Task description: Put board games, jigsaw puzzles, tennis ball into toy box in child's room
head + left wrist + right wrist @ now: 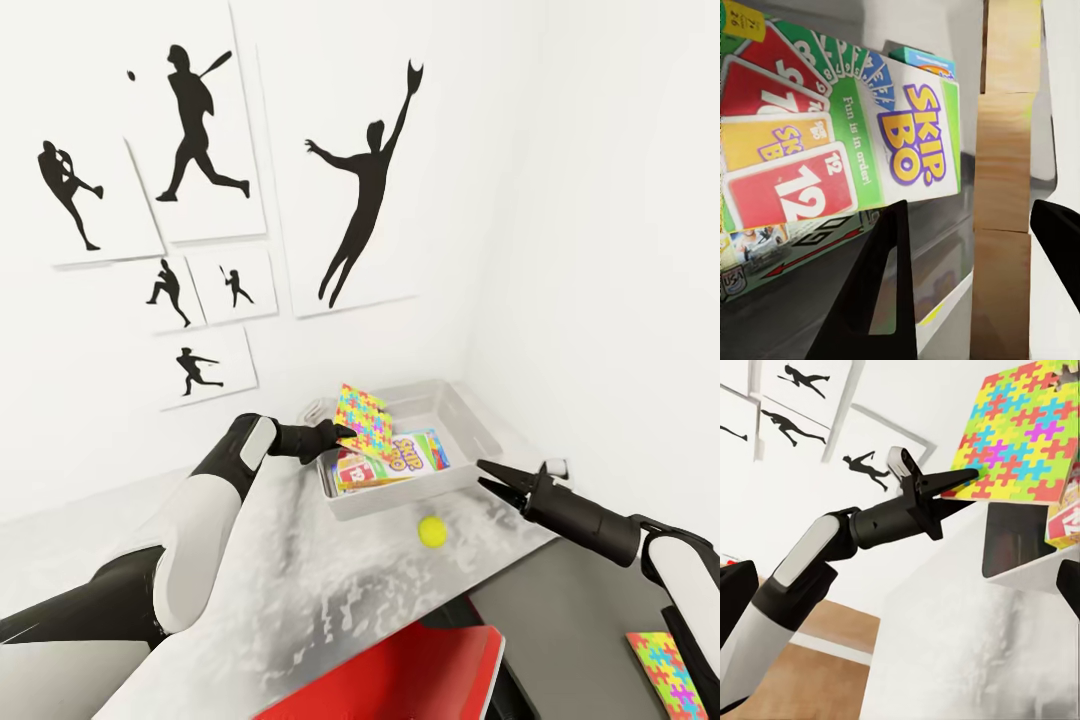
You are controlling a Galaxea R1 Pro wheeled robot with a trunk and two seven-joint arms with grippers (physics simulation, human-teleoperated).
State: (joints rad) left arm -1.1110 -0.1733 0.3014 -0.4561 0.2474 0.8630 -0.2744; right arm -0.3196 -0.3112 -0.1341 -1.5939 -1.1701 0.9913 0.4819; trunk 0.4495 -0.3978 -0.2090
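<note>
Pinching a tilted puzzle [362,418] by its lower edge, our left tool [345,436] holds it right over the box's [470,412] near-left corner, while our right tool [490,475], jaws wide open, waits beside the ball [432,531] on the bench [300,590].

The toy box [470,415] sits in the desk [300,590] corner, walls close behind and to its right, so access is from the front and above. A jigsaw puzzle [362,418] held tilted by the left gripper [345,432] covers its left end; board games [400,462] fill that half. Bare desk surrounds the tennis ball [432,531], with the right gripper [487,474] just beside
</note>
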